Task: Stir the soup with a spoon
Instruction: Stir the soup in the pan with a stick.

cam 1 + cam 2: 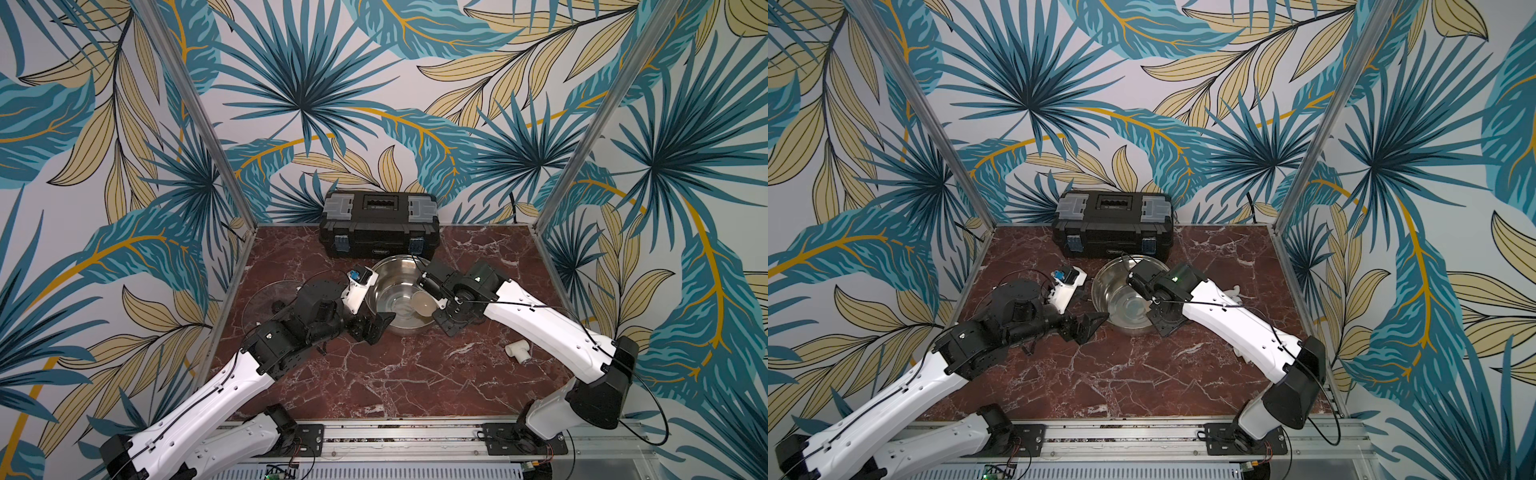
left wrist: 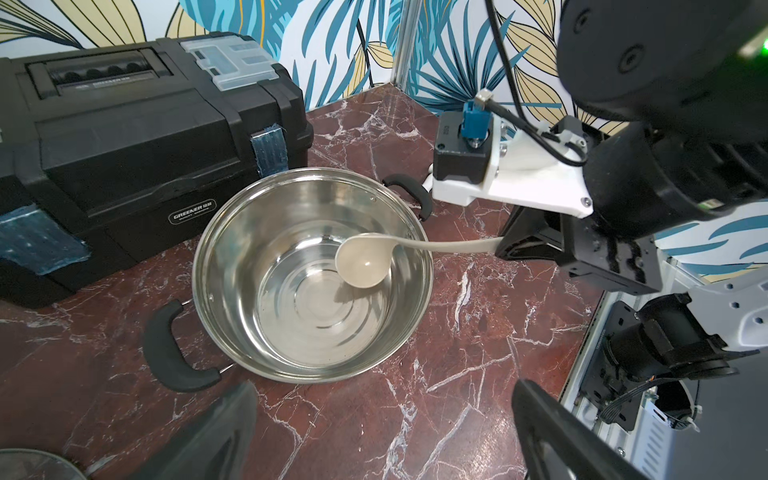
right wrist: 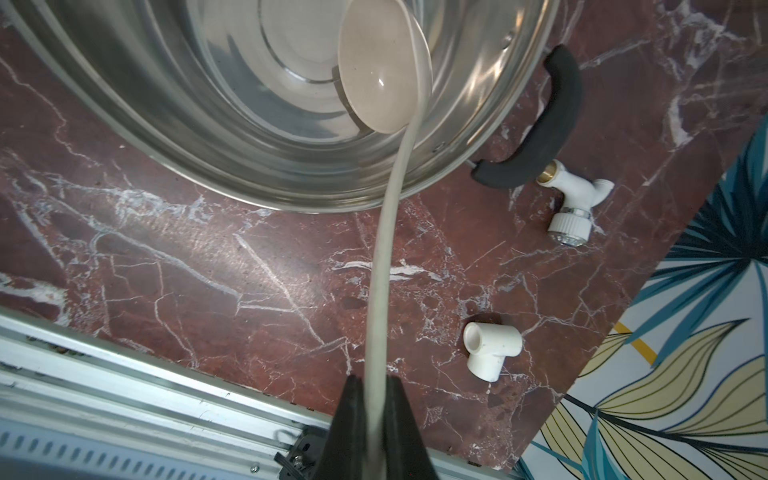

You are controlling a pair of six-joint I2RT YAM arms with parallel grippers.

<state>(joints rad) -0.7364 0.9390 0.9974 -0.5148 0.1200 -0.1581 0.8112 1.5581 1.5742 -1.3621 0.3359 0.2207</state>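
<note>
inside the steel pot [image 2: 232,232], the cream spoon [image 2: 362,262] hangs with its round bowl low near the shiny bottom, its slim handle crossing over the rim. just outside that rim the right gripper [image 3: 372,382] pinches the handle's end, while the left gripper [image 1: 375,327] sits at the pot's opposite side, fingers spread wide, holding nothing.

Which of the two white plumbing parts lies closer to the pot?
The white tap with the brass end, right beside a black handle of the pot. The plain white pipe fitting lies farther out on the table.
</note>
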